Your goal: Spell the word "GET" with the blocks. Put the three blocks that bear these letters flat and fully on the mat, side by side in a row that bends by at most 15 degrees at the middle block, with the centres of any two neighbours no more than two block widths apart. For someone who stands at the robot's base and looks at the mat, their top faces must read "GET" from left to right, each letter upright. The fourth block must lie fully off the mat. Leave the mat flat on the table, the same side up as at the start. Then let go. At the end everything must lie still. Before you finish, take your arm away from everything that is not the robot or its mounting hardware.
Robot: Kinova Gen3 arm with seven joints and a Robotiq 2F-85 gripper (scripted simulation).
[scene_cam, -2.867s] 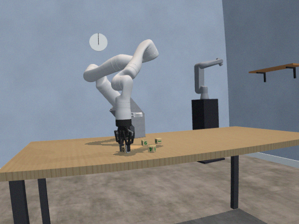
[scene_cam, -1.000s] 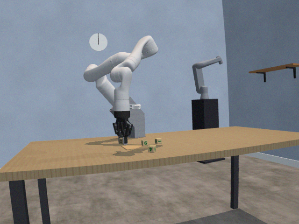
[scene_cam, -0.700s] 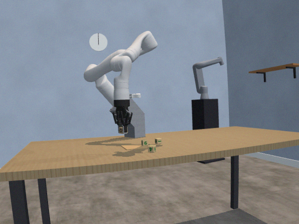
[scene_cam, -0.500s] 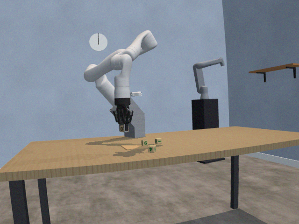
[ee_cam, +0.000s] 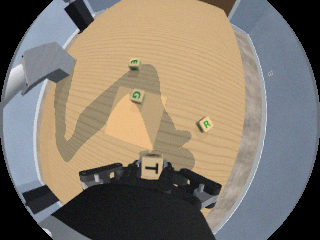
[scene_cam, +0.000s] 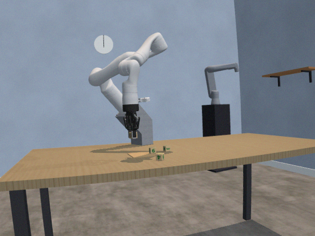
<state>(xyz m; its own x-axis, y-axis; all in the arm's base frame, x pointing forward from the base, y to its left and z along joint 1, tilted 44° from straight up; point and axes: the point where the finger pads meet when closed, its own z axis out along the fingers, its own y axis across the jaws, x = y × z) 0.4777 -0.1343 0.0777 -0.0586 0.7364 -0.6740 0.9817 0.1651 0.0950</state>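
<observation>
My gripper (scene_cam: 133,132) (ee_cam: 153,163) is shut on the T block (scene_cam: 133,134) (ee_cam: 152,166) and holds it well above the table, over the left of the tan mat (scene_cam: 138,154) (ee_cam: 134,127). The G block (scene_cam: 152,150) (ee_cam: 136,95) sits at the mat's far corner from me; I cannot tell whether it lies fully on the mat. The E block (scene_cam: 166,148) (ee_cam: 134,63) lies on the bare table beyond the G block. The R block (scene_cam: 159,156) (ee_cam: 206,124) lies on the table off the mat, to one side.
The wooden table (scene_cam: 76,164) (ee_cam: 194,47) carries the arm's grey pedestal (scene_cam: 146,127) (ee_cam: 47,67) just behind the mat. A second grey arm on a black stand (scene_cam: 216,122) is behind the table. A wall shelf (scene_cam: 290,72) hangs at the right.
</observation>
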